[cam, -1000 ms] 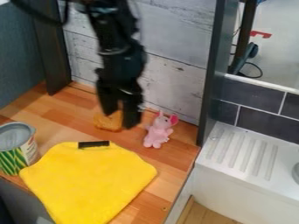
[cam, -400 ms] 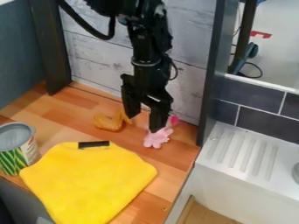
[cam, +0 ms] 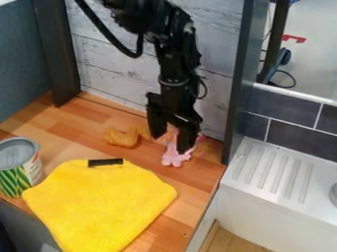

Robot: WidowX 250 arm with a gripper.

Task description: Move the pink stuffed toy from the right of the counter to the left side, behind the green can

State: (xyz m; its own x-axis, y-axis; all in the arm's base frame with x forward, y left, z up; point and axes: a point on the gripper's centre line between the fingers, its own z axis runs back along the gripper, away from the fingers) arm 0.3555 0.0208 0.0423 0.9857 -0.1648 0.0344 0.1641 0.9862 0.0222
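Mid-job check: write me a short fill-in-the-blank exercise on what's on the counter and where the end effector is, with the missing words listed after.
The end effector partly hides a plush toy that is ____ in colour.
The cloth spread on the wooden counter is ____.
The can stands near the picture's ____ edge.
The small bar at the cloth's upper edge is ____.

Missing words: pink; yellow; left; black

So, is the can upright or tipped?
Upright: the can stands beside the cloth, its round grey top facing up.
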